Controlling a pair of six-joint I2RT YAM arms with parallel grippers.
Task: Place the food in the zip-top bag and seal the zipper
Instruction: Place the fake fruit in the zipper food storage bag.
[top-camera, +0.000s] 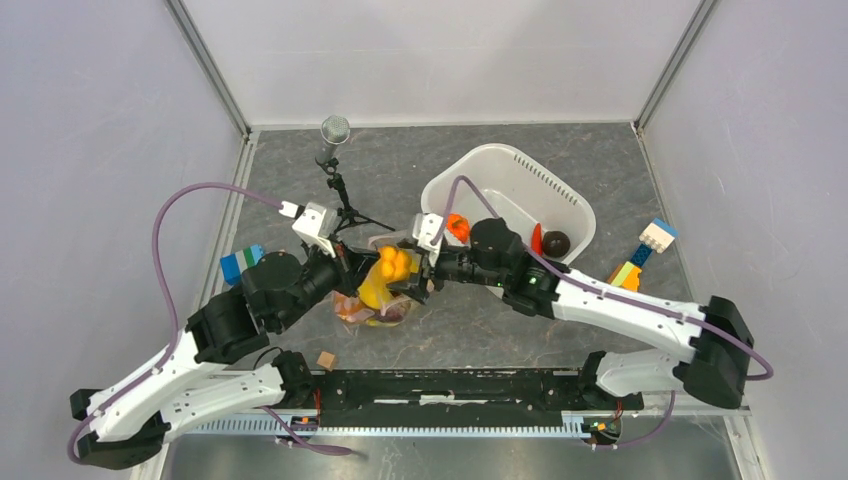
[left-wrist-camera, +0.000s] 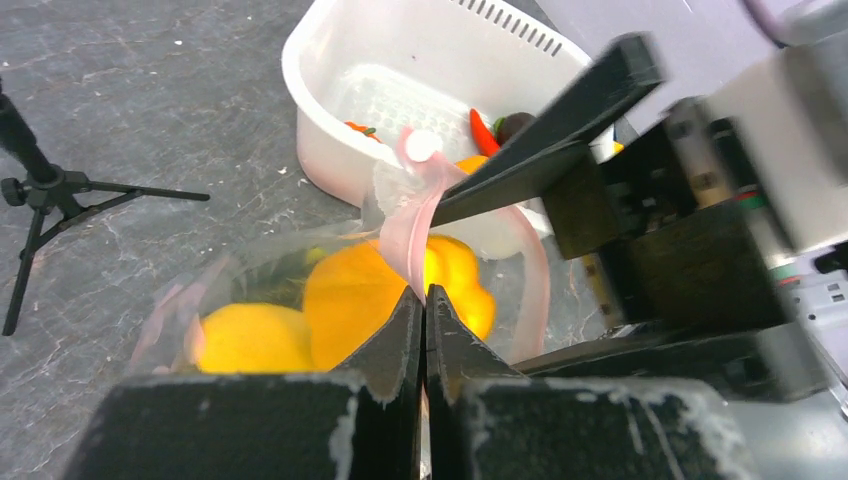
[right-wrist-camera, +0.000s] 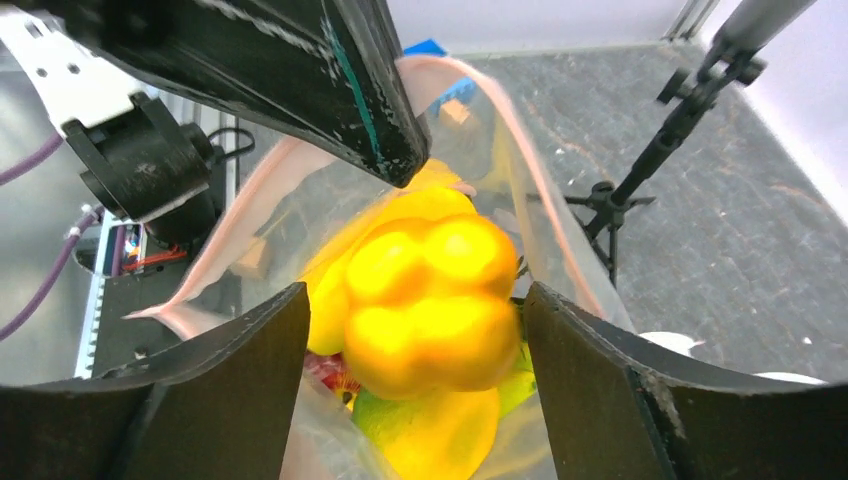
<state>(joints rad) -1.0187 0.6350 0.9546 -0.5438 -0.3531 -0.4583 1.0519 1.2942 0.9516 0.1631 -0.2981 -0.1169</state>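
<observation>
The zip-top bag (top-camera: 368, 305) lies between the two grippers with its mouth held up and open. My left gripper (top-camera: 352, 272) is shut on its pink zipper strip (left-wrist-camera: 410, 230); the jaws (left-wrist-camera: 425, 292) pinch the strip flat. My right gripper (top-camera: 412, 278) is open over the bag mouth. A yellow lumpy food piece (right-wrist-camera: 430, 290) sits between its fingers (right-wrist-camera: 250, 370), with a gap on its left side. More yellow food (left-wrist-camera: 250, 340), a green-yellow mango (right-wrist-camera: 450, 430) and a red piece (right-wrist-camera: 330, 370) lie inside the bag.
The white tub (top-camera: 560, 195) behind the right arm holds an orange piece (top-camera: 457, 227), a red one and a dark maroon one (top-camera: 555, 242). A microphone on a tripod (top-camera: 335, 170) stands behind the bag. Block stacks sit at the left (top-camera: 240, 262) and right (top-camera: 645, 250). A small brown cube (top-camera: 325, 360) lies near the front.
</observation>
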